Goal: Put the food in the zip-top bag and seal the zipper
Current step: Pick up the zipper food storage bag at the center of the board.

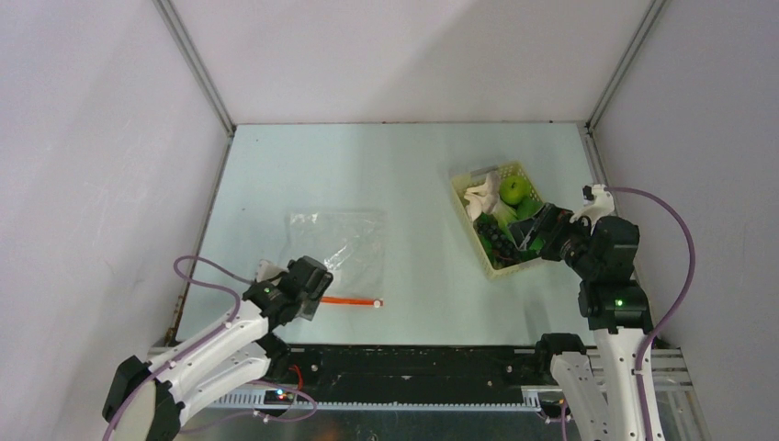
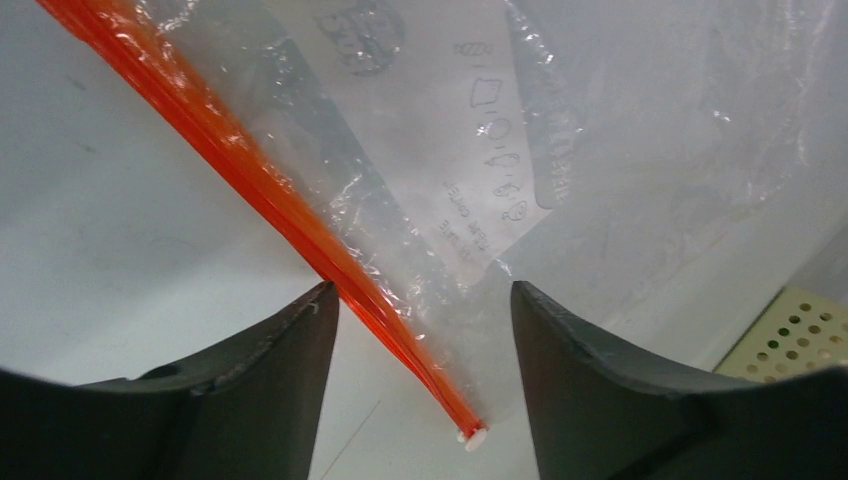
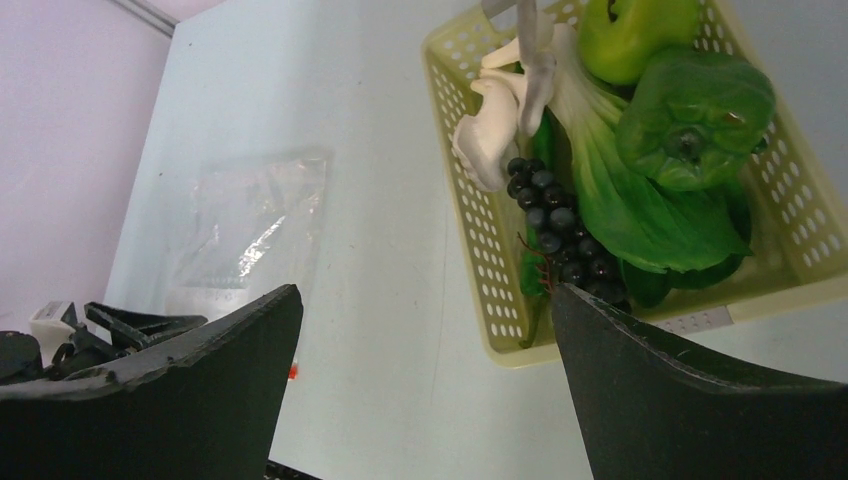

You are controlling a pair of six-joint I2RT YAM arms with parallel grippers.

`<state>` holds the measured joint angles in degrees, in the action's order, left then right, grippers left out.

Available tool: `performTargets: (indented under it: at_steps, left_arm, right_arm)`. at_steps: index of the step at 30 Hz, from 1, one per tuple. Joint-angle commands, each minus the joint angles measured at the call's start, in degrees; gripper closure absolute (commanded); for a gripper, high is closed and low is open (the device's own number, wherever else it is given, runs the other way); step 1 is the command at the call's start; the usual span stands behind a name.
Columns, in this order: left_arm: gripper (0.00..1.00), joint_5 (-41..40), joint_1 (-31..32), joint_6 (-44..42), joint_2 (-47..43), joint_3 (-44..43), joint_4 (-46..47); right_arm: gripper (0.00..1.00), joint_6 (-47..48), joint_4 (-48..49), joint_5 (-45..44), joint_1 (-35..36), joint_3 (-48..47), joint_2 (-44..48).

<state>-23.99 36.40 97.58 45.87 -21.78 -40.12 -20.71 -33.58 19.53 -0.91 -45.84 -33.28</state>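
Observation:
The clear zip-top bag (image 1: 336,241) lies flat on the table left of centre, and it also shows in the right wrist view (image 3: 250,225). Its orange-red zipper (image 1: 347,300) runs along the near edge to a white slider (image 1: 377,302). My left gripper (image 1: 315,289) is open over the zipper's left part. In the left wrist view the zipper (image 2: 260,180) passes between the fingers (image 2: 290,360) to the slider (image 2: 472,437). My right gripper (image 1: 530,234) is open and empty at the basket's near end. The basket holds a green apple (image 3: 640,25), a green pepper (image 3: 695,115), bok choy (image 3: 620,195), white mushrooms (image 3: 495,125) and dark grapes (image 3: 555,225).
The pale yellow perforated basket (image 1: 467,225) stands at the right of the table, and its corner shows in the left wrist view (image 2: 795,335). Grey walls with metal corner posts enclose the table on three sides. A black rail runs along the near edge.

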Motion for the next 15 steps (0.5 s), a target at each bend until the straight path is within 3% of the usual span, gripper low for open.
performTargets:
  at_steps: [1,11,15]
  left_arm:
    - [0.36,-3.4,0.2,3.2,2.2,0.6,2.0]
    - [0.59,-3.1,-0.3,2.9,9.7,-1.1,3.0]
    - [0.80,-2.5,-1.0,1.2,11.7,-1.8,3.9]
  right_arm:
    - [0.00,1.0,-1.4,-3.4,0.1,-0.1,0.8]
    - [0.00,1.2,-1.8,-5.4,0.2,0.2,1.3]
    - [0.00,1.3,-1.7,-5.3,0.2,0.5,1.3]
